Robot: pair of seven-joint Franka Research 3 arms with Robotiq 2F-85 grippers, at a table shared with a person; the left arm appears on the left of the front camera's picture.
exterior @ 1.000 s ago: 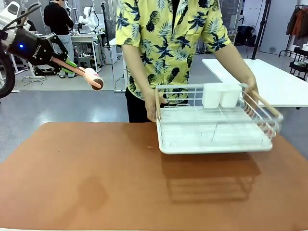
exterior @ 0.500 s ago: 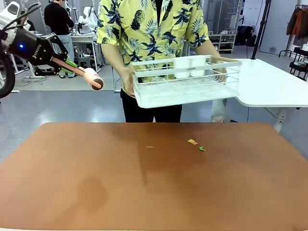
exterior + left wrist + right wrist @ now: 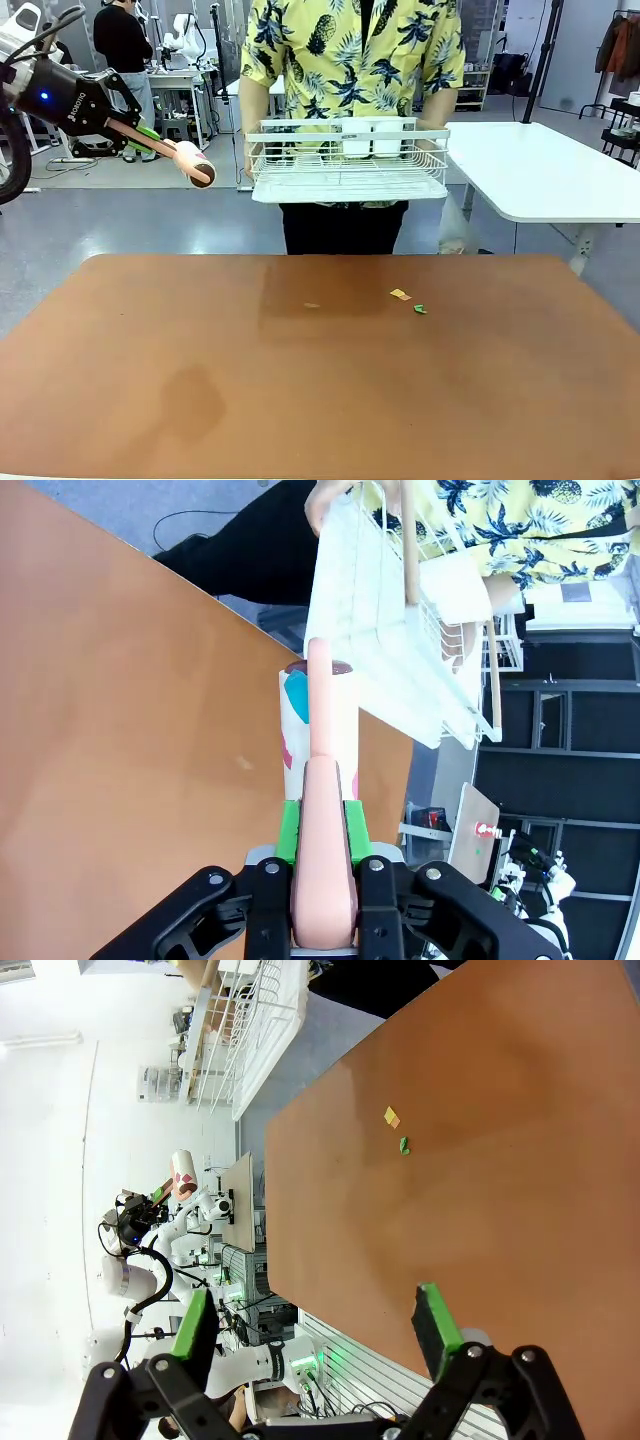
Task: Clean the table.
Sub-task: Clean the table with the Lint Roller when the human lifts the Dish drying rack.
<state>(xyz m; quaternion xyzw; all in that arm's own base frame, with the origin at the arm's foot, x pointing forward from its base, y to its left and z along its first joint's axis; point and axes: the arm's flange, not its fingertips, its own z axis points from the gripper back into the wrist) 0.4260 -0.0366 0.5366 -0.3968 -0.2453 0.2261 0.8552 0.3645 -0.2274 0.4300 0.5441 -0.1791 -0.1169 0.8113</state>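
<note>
The reddish-brown table [image 3: 300, 400] spreads across the front view, with a small yellow scrap [image 3: 400, 294] and a green scrap [image 3: 419, 309] lying right of its middle. High at the far left, off the table, my left gripper [image 3: 138, 135] is shut on the pink handle of a lint roller [image 3: 192, 162]. In the left wrist view the gripper [image 3: 322, 830] clamps that handle and the roller [image 3: 318, 715] points ahead over the table [image 3: 120, 730]. My right gripper [image 3: 315, 1330] hangs open above the table [image 3: 520, 1210], with the yellow scrap [image 3: 391, 1117] and green scrap [image 3: 403, 1145] ahead of it.
A person in a yellow patterned shirt stands at the far edge, holding a white wire dish rack [image 3: 345, 175] with two white cups in the air. A white-topped table [image 3: 540, 170] stands behind at the right. A faint smudge [image 3: 311, 305] marks the tabletop.
The person lifted the dish rack off the right side of the table and carried it up and toward the middle, uncovering the two scraps. My left arm has stayed still.
</note>
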